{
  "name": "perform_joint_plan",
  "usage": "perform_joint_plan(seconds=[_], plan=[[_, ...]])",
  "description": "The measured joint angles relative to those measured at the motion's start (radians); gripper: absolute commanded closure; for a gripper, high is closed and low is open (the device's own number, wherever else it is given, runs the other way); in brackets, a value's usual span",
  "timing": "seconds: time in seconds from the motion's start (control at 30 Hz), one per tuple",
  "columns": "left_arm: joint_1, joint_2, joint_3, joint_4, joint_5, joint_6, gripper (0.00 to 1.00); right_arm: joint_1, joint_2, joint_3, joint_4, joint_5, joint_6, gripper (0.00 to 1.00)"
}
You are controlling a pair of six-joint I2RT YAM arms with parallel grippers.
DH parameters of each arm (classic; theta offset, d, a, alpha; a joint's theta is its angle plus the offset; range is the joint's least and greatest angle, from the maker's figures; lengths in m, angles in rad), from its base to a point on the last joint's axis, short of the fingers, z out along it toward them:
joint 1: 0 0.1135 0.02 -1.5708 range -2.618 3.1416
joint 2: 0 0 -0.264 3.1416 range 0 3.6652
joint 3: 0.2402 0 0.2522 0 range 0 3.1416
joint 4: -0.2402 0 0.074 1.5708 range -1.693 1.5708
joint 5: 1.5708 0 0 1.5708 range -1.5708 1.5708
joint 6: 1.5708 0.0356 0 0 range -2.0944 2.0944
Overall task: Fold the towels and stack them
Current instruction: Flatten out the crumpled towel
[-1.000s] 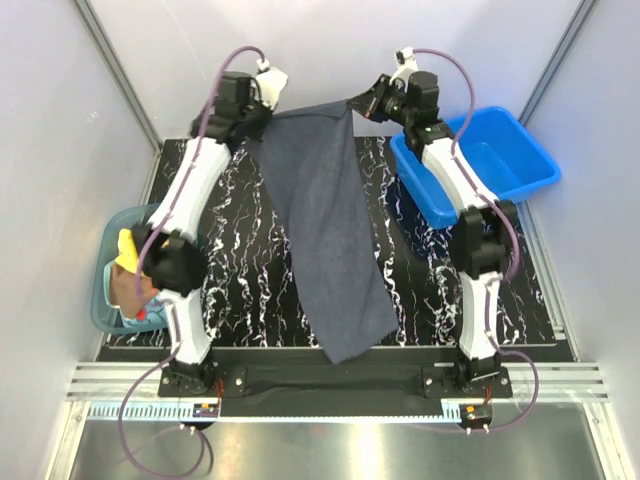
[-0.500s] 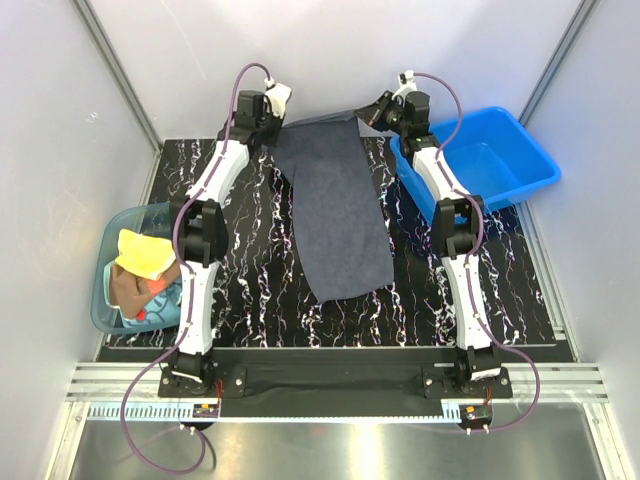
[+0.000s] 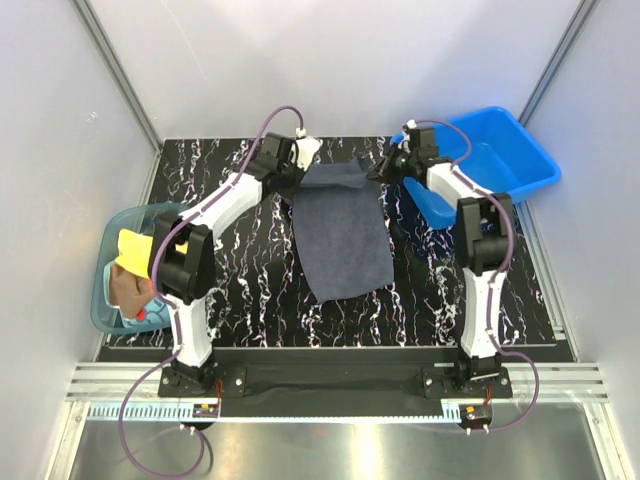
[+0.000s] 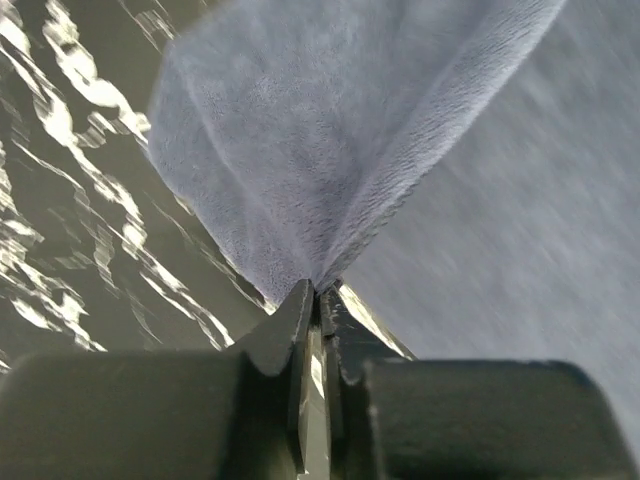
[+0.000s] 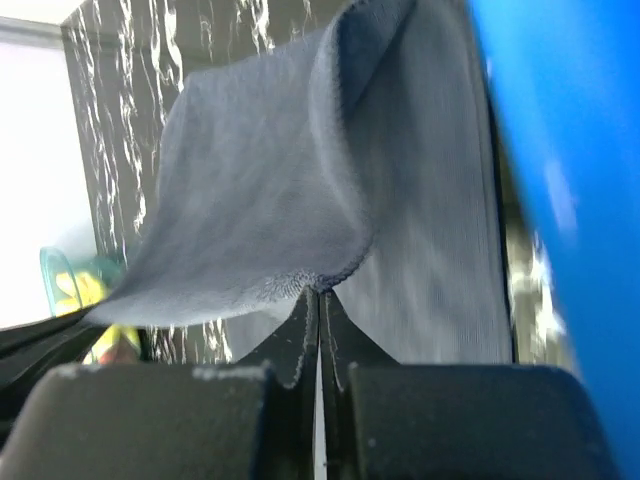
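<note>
Spreading step: the towel (image 3: 342, 235) is laid flat at the centre of the table (image 3: 250, 270), its 11 and 1 o'clock corners pinched by the nearly closed left gripper (image 3: 300, 170) and the fully closed right gripper (image 3: 385, 168). Folding, then release, is judged next.

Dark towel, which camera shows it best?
Top view: the whole dark towel is visible, spread down the table. The left and right wrist views each show only part of it up close.
</note>
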Motion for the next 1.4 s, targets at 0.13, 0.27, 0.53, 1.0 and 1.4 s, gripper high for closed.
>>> perform_joint_plan(seconds=[0.13, 0.27, 0.53, 1.0, 1.4], plan=[[-0.018, -0.063, -0.121, -0.009, -0.013, -0.044, 0.73, -0.001, -0.171, -0.216, -0.032, 0.003, -0.001, 1.0], [-0.027, -0.066, -0.145, -0.05, -0.04, -0.111, 0.49, 0.002, -0.296, -0.406, -0.041, 0.006, -0.008, 1.0], [0.041, -0.197, -0.307, -0.005, -0.033, -0.43, 0.46, 0.01, -0.499, -0.705, -0.051, 0.054, -0.02, 0.99], [0.161, -0.063, -0.349, 0.211, 0.207, -0.623, 0.51, 0.016, -0.593, -0.868, 0.061, 0.116, -0.003, 0.94], [0.127, 0.091, -0.276, 0.268, 0.231, -0.647, 0.57, 0.016, -0.593, -0.872, 0.076, 0.115, -0.003, 0.94]])
